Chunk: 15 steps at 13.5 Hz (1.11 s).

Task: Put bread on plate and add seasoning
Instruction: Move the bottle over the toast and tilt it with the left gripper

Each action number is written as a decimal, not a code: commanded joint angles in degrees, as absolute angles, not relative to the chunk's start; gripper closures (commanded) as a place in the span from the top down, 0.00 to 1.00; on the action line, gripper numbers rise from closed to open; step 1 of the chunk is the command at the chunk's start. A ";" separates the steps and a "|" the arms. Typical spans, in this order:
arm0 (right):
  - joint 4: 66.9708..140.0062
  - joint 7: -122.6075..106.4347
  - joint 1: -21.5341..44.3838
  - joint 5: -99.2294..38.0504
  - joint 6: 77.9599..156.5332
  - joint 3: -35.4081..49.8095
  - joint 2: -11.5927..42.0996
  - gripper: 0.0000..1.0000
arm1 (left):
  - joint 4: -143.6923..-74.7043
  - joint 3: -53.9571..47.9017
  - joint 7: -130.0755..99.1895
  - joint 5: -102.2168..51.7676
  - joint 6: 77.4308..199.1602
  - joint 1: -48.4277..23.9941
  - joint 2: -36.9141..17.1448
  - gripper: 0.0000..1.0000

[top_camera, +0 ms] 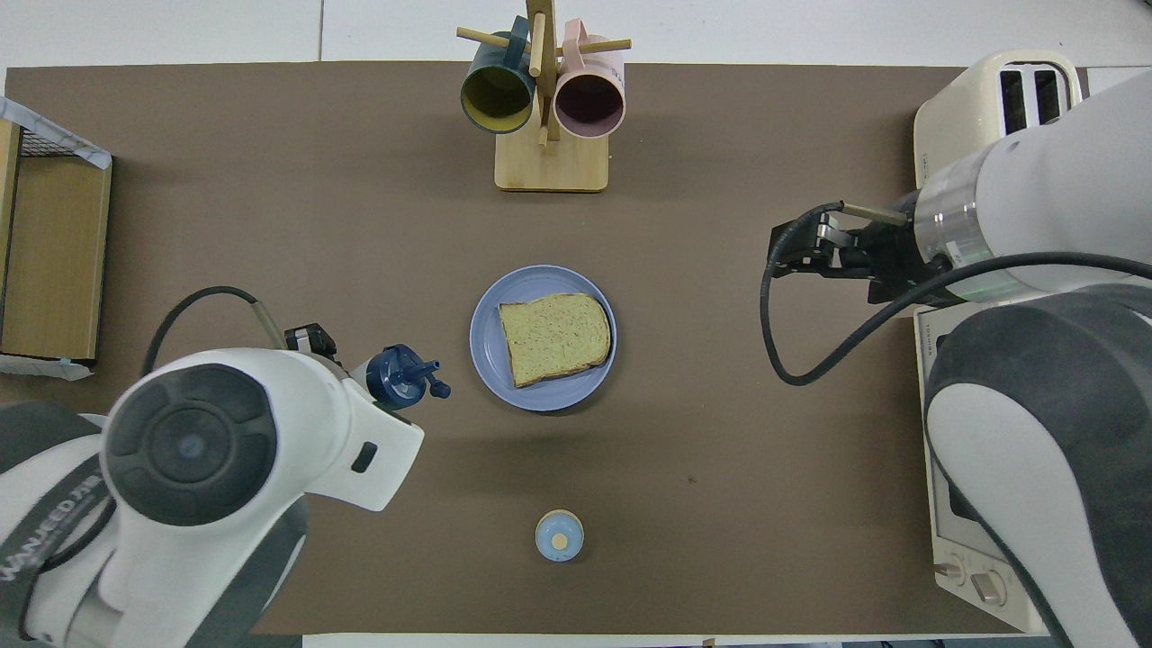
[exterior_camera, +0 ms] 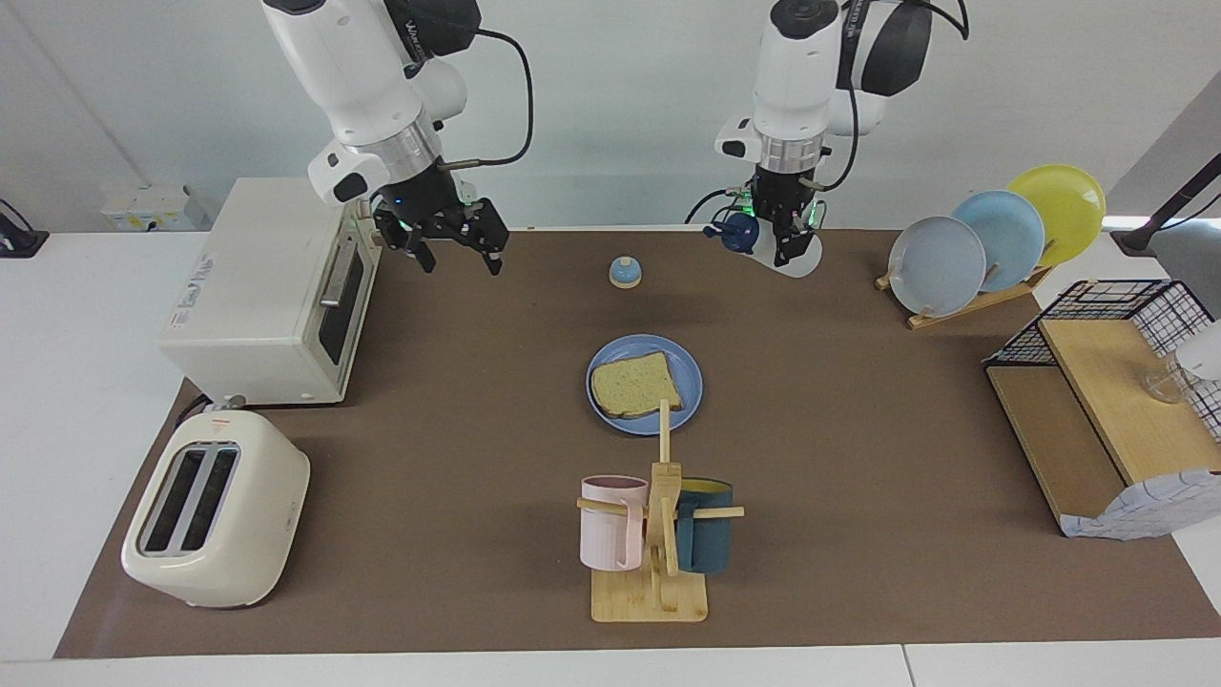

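the brown table (exterior_camera: pixel 858 429) carries the plate (exterior_camera: pixel 689 367) between both grippers' reach, a bell (exterior_camera: pixel 625 273), mug stand (exterior_camera: pixel 651 596), toaster (exterior_camera: pixel 215 515), oven (exterior_camera: pixel 272 286), plate rack (exterior_camera: pixel 963 303) and a shelf (exterior_camera: pixel 1097 420).

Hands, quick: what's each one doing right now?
Left hand: shut on the seasoning, up in the air over the mat.
Right hand: open, holding nothing, in the air in front of the toaster oven.
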<state>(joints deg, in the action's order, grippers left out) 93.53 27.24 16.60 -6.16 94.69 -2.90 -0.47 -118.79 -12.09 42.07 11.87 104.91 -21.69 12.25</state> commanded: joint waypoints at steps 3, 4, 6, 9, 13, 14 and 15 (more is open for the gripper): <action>90.79 20.49 9.07 -3.69 85.18 -2.11 -2.19 1.00 | -107.86 -13.62 31.32 28.43 102.32 -27.31 -3.83 0.00; 91.49 18.91 7.14 -3.78 84.04 -2.02 -3.50 1.00 | -105.84 -13.62 29.46 31.70 100.74 -28.99 -7.43 0.00; 92.98 16.71 5.54 -3.78 83.50 -1.76 -5.97 1.00 | -101.53 -13.54 28.22 37.06 96.44 -31.54 -13.68 0.00; 92.72 16.35 4.84 -3.34 85.25 -2.11 -5.19 1.00 | -94.58 -13.45 23.48 46.56 89.30 -36.29 -24.41 0.00; 87.63 12.32 3.34 1.14 81.83 -1.58 -0.97 1.00 | -95.01 -13.27 23.55 52.81 87.72 -36.21 -24.87 0.00; 87.98 12.22 2.64 1.06 80.61 -1.06 -1.58 1.00 | -95.88 -13.27 23.55 53.95 87.28 -36.38 -24.87 0.00; 88.15 12.04 1.59 1.05 79.99 0.34 -2.02 1.00 | -96.41 -13.27 23.55 55.88 85.97 -36.39 -24.79 0.00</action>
